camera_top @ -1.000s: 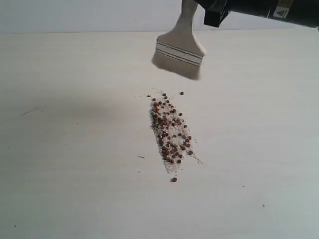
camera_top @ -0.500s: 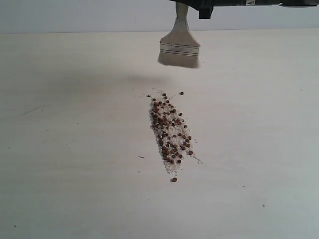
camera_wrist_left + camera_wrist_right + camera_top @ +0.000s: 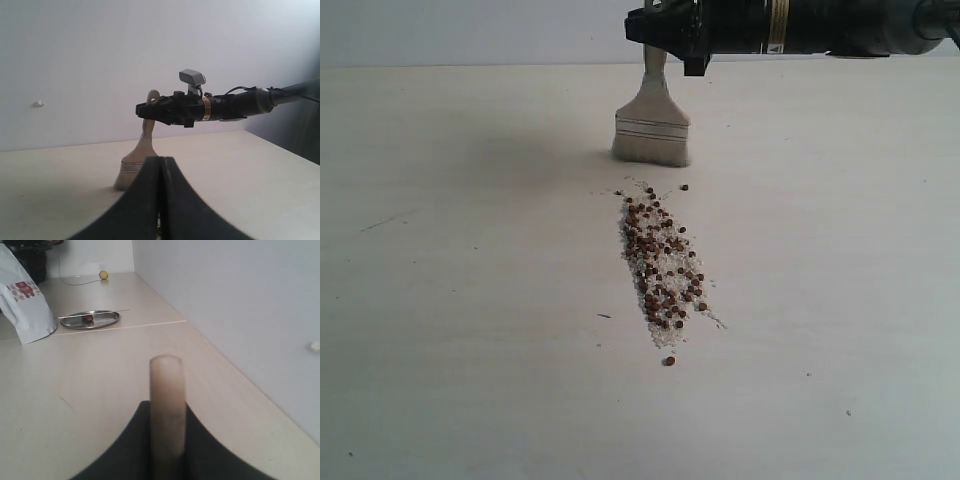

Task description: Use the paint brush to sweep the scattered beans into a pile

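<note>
The beans [image 3: 660,267] lie in a long narrow heap mixed with whitish crumbs in the middle of the table in the exterior view; one bean [image 3: 669,361] sits just off its near end and another [image 3: 684,187] off its far end. The paint brush [image 3: 651,130] stands upright just behind the heap's far end, bristles down at the table. My right gripper [image 3: 665,30] reaches in from the right and is shut on the brush handle [image 3: 167,405]. The brush [image 3: 134,167] also shows in the left wrist view. My left gripper [image 3: 160,165] is shut, with nothing in it.
The pale table [image 3: 470,300] carries a few dark specks. In the right wrist view a metal plate [image 3: 90,319], a white bag [image 3: 22,300] and a small yellow ball [image 3: 103,275] sit far off along the wall [image 3: 240,300].
The brush has swung upright and come down and to the left, from hanging above the table to resting its bristles just behind the heap. The beans have not moved.
</note>
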